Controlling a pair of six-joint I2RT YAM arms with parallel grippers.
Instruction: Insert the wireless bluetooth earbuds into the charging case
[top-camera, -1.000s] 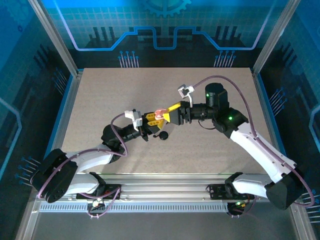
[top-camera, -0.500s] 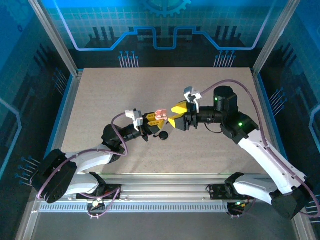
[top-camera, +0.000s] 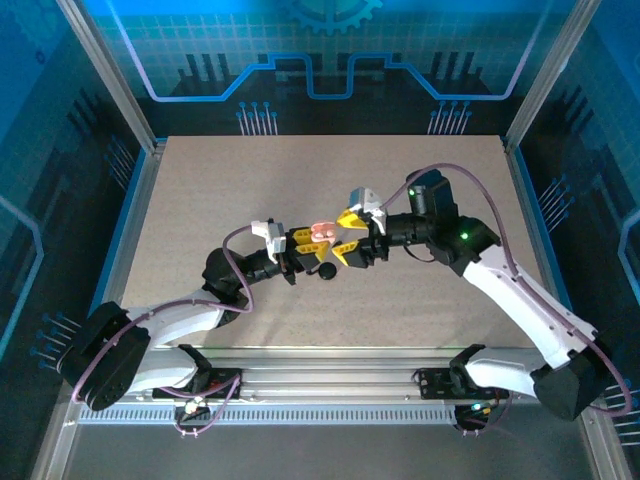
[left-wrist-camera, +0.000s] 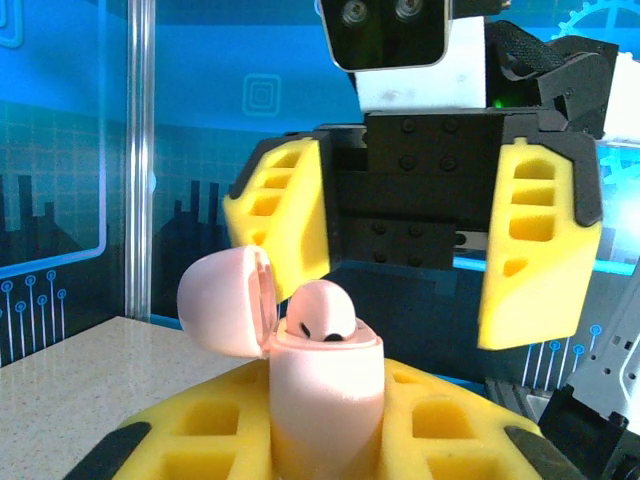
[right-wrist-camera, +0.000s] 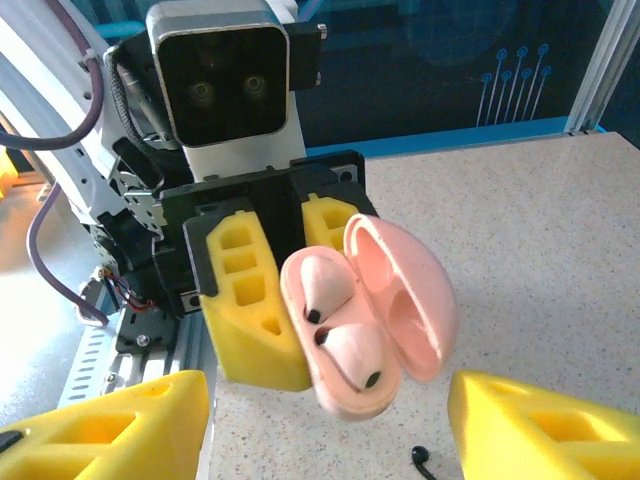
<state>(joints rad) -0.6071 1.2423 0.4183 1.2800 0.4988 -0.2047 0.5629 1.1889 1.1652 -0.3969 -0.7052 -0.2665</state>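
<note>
Pinching the charging case, the left gripper holds it above the tabletop, lid hinged open, both wireless bluetooth earbuds seated inside. The right gripper, jaws spread, faces it just short of the case.

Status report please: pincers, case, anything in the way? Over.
Left pincer shut on case. Right pincer open, facing it. Both earbuds seated, lid open. Small black piece on table, not in the way.

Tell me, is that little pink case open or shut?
Open. The charging case has its lid swung back on its hinge, and two earbuds sit exposed inside.
</note>
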